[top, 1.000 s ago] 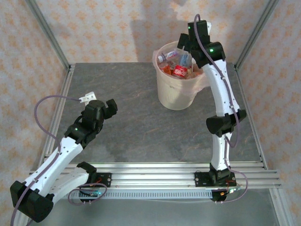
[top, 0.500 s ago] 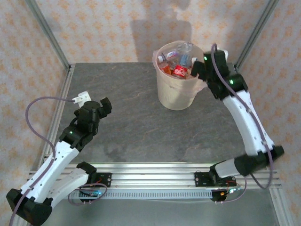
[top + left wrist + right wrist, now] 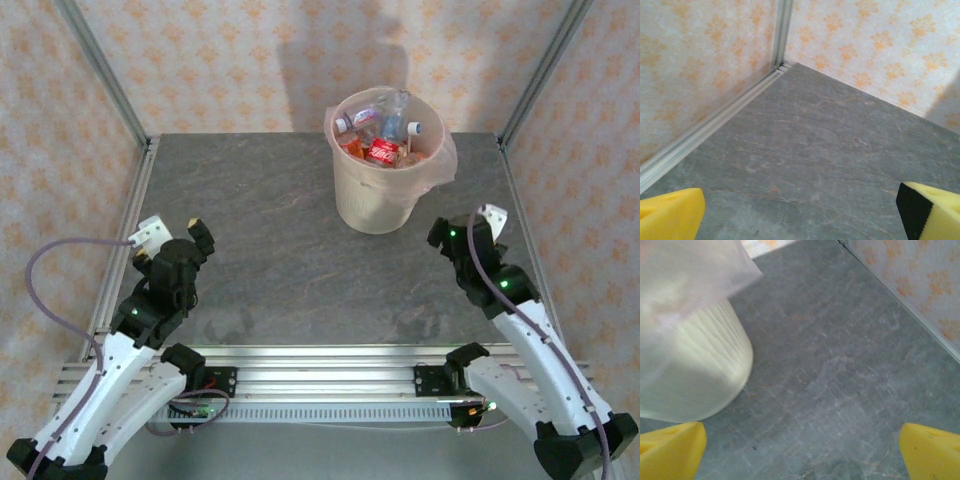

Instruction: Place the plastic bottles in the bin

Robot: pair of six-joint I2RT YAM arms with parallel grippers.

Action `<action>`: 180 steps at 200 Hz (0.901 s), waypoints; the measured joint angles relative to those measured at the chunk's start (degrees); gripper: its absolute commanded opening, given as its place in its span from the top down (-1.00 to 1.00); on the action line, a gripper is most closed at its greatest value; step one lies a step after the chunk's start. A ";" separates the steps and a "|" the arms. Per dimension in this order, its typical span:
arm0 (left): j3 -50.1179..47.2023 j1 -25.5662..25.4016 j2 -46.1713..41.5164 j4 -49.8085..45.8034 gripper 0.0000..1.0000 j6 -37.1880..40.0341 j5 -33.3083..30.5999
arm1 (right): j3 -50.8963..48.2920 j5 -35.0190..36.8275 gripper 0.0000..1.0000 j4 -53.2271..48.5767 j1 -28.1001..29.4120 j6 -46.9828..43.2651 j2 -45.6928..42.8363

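The bin (image 3: 372,205) stands upright on the far part of the table (image 3: 270,230), right of centre and near the back wall (image 3: 230,60). A translucent pinkish bag (image 3: 441,165) lines it and folds out over its rim. The plastic bottles (image 3: 385,138) lie heaped inside the bin, reaching up to the rim. A red-labelled bottle (image 3: 383,152) sits at the front of the heap, a white-capped bottle (image 3: 414,128) lies toward its right side, and a clear bottle (image 3: 398,104) leans up at the back.

The left hand (image 3: 170,238) hangs over the left side of the table, close to the aluminium side rail (image 3: 125,235) and well apart from the bin. Its fingers are spread wide and grasp nothing. In the left wrist view its yellow pads (image 3: 670,215) sit in the two lower corners with bare grey table between them. Beyond them is the far left corner, where the orange-patterned walls meet a metal post (image 3: 781,30).

The right hand (image 3: 465,228) hangs over the right side of the table, nearer to the arm bases than the bin and to the bin's right, not touching it. It too is released, with its fingers wide apart and empty. In the right wrist view its yellow pads (image 3: 932,450) frame bare table. The bin's ribbed beige wall fills the left of that view, with the bag's loose edge hanging over it.
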 measured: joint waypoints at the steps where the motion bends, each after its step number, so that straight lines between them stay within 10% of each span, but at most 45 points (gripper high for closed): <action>1: -0.09 0.00 -0.09 0.00 -1.00 0.02 -0.11 | -0.20 0.04 -0.98 0.04 0.00 0.02 -0.02; 120: -4.68 0.98 7.52 7.72 -1.00 6.03 -10.08 | -16.06 7.80 -0.98 21.46 0.00 -9.84 -0.17; 180: -12.57 9.81 13.66 24.15 -1.00 14.34 -4.20 | -25.33 7.80 -0.98 40.33 -1.14 -23.02 0.68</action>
